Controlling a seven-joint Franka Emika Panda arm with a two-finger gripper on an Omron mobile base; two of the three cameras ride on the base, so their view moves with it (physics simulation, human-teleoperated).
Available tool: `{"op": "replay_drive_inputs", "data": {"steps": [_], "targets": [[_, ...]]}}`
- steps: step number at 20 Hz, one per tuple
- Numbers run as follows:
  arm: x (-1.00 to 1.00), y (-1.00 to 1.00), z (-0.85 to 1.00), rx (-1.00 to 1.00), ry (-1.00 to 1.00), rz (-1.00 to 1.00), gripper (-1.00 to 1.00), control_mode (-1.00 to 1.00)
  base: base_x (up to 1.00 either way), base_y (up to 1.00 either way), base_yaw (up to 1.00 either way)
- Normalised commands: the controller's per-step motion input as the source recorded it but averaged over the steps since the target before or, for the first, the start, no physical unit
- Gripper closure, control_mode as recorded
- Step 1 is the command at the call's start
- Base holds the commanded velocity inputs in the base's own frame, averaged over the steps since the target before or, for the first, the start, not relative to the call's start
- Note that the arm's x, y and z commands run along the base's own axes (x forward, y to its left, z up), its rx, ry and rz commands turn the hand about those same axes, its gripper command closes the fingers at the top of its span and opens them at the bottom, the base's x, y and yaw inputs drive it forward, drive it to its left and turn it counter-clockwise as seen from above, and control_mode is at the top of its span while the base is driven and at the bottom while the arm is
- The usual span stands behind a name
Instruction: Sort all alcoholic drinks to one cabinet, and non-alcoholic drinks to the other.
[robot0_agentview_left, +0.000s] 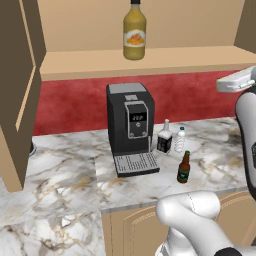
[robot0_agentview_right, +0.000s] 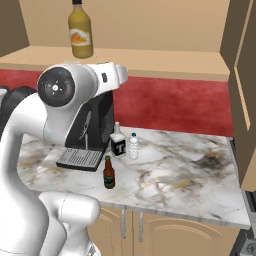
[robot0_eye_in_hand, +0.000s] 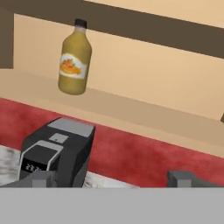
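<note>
1. Your gripper: jaws spread wide, nothing between them, raised above the counter and looking toward the wide cabinet shelf.

2. Beer bottle: upright on the marble counter, nearest the front edge, at about 5 o'clock from the coffee machine. Long axis vertical.

3. Black-labelled squarish bottle: upright, just beside the machine at its 3 o'clock.

4. Ribbed water bottle: upright, just beside the squarish bottle at its 3 o'clock; I cannot tell whether they touch. In my judgement it is the likely next pick, since it belongs with the juice; it stands well below your pincer, so expect to come down and approach it from the side.

5. Juice bottle: upright on the wide cabinet shelf, at about 11 o'clock in the hand view, already placed.
</note>
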Motion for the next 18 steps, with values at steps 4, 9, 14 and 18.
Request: {"op": "replay_drive_inputs", "data": {"steps": [4,9,14,18], "targets": [[0.00,-0.32,-0.60,0.00,0.03,0.00,-1.00,-1.00,0.00,0.00,0.00],[0.00,-0.24,-0.67,0.00,0.06,0.00,-1.00,-1.00,0.00,0.00,0.00],[0.06,-0.18,-0.53,0.01,0.06,0.00,-1.00,-1.00,0.00,0.00,0.00],[0.19,-0.21,-0.40,0.04,0.07,0.01,-1.00,-1.00,0.00,0.00,0.00]]}}
